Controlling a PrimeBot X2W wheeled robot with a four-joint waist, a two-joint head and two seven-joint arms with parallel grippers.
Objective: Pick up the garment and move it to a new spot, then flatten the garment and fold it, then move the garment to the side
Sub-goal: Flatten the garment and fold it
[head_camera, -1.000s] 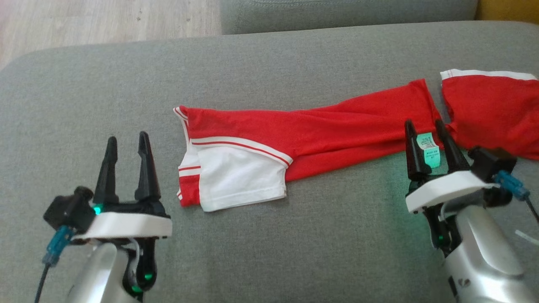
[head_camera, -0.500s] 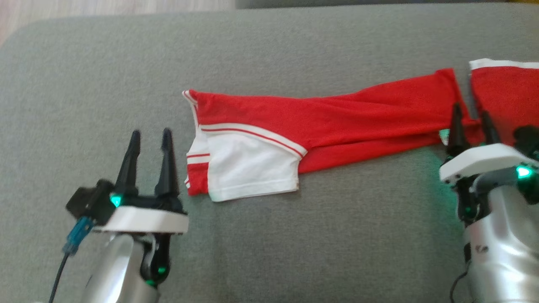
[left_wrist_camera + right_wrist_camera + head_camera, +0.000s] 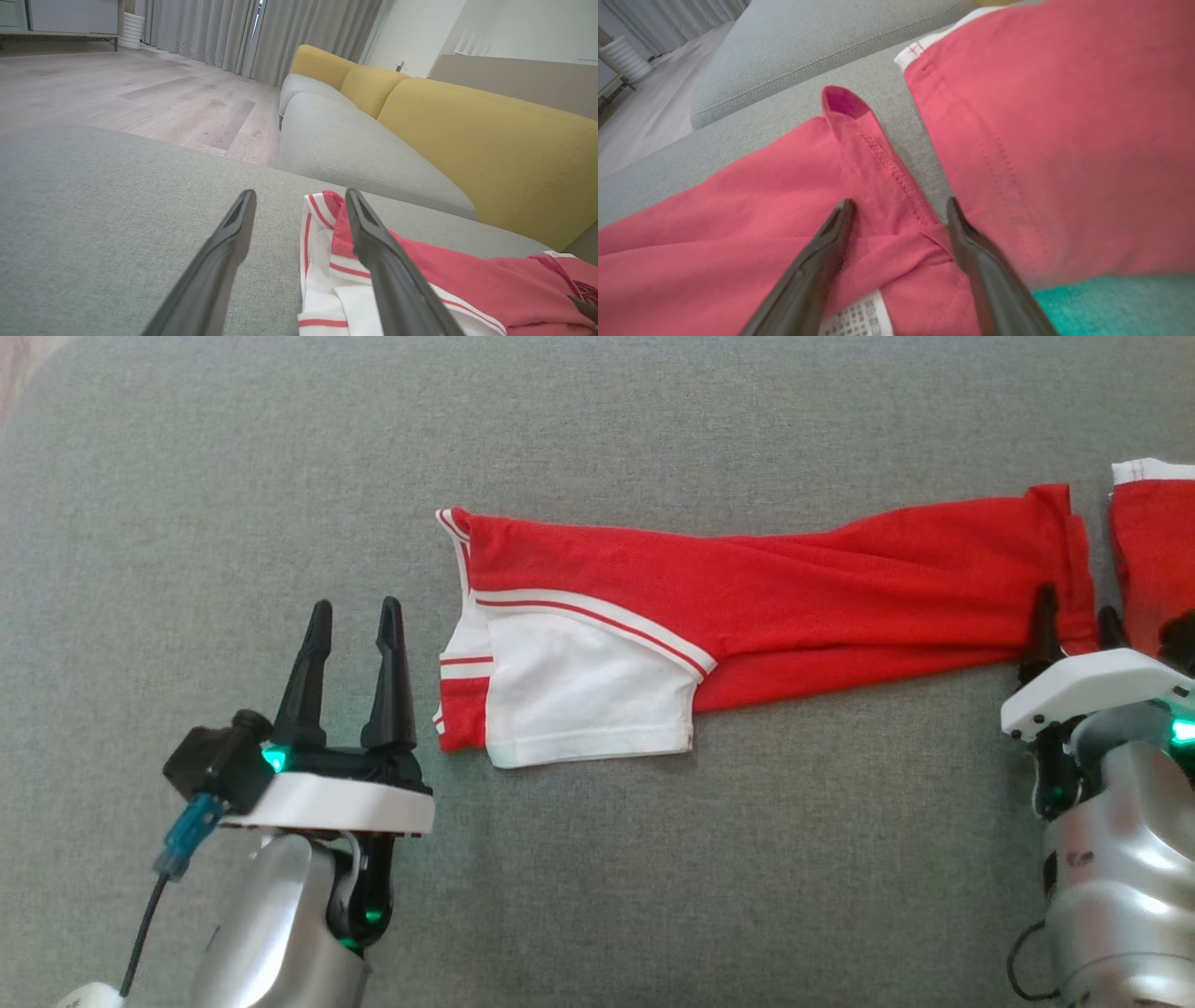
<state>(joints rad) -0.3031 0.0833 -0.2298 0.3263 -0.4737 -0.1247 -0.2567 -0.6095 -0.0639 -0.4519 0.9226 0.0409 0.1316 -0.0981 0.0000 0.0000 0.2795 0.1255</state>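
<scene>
The garment (image 3: pixel 766 588), red with a white panel and thin red-and-white stripes, lies on the grey cushion (image 3: pixel 653 420) as a long, flat band running from the middle of the scene out to the right edge. Its white panel sits at the left end on the near side; at the right end a stitched hem stands beside a narrow gap of bare cushion, and a further red part with a white far edge lies beyond that gap. The left gripper (image 3: pixel 356 605) is just left of the striped left end, its two dark fingers spread wide apart with nothing between them but cushion. The right gripper (image 3: pixel 1075 600) is at the garment's right end, also spread wide; in the right wrist view its fingers straddle the stitched hem, low over the red cloth, with a printed label (image 3: pixel 859 319) showing between them, and no cloth is pinched. Whether the fingertips touch the fabric I cannot tell. Past the cushion's far edge stand a yellow backrest (image 3: pixel 467 130) and a wooden floor (image 3: pixel 140 93)
</scene>
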